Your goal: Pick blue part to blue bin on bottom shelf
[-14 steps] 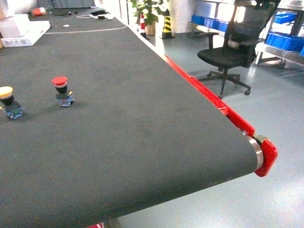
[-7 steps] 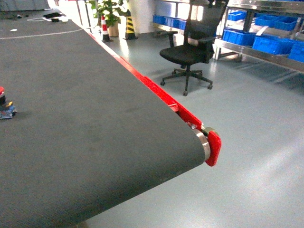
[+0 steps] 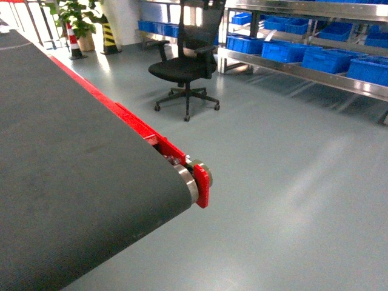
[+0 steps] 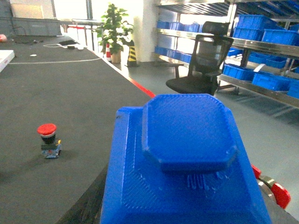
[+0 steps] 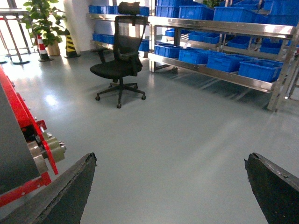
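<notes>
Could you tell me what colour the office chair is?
Black; the office chair shows best in the right wrist view.

Blue part [image 4: 187, 177] fills left wrist view, bottom cropped, hiding left pincer; right pincer [image 5: 170, 186] fingertips visible.

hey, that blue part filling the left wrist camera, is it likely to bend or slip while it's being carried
The blue part looks like rigid layered plastic, so it probably won't bend. Its mostly smooth surface could allow slipping. It appears blocky with flat faces and a raised octagonal top, so it likely won't roll if set down. How it's gripped isn't visible.
</notes>
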Tool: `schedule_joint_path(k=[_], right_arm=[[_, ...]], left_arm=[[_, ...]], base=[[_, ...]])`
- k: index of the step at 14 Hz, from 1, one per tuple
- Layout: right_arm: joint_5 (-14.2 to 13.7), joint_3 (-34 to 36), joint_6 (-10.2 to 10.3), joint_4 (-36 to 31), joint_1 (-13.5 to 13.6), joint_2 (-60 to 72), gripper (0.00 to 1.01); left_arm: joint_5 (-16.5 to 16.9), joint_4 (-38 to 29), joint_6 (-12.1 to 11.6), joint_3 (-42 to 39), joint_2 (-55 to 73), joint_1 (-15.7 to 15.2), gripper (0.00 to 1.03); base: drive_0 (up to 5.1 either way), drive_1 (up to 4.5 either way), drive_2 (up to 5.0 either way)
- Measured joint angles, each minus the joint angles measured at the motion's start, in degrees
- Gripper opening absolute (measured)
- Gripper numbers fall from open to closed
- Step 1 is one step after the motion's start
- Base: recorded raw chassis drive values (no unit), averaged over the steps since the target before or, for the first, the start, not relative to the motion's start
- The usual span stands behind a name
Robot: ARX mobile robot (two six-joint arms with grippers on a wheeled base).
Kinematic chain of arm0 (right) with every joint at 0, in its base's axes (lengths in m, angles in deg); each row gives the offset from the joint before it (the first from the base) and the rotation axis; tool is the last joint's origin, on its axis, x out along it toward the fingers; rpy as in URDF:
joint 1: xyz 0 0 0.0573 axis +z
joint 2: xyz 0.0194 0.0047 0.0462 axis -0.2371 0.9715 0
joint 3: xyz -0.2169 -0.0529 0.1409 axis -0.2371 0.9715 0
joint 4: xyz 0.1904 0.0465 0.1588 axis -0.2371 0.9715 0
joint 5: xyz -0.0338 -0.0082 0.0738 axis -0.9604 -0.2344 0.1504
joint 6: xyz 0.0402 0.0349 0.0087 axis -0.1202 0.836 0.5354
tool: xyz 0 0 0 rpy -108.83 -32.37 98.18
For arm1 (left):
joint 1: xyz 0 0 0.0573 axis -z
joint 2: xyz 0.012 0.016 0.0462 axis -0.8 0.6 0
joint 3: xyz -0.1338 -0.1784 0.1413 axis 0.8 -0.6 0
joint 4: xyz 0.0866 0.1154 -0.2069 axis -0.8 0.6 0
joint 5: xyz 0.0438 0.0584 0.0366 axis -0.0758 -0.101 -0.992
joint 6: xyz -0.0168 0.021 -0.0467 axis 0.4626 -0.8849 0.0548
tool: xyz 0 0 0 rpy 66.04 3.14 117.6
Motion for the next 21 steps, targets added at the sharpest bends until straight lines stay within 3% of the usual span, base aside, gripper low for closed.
schedule_joint_path(k=[21], right_arm=[[0.0, 0.0, 0.0, 0.0, 0.0, 0.0, 0.98]], left_arm=[[0.0, 0.0, 0.0, 0.0, 0.0, 0.0, 0.43]], base=[[-1.6, -1.57, -1.6]])
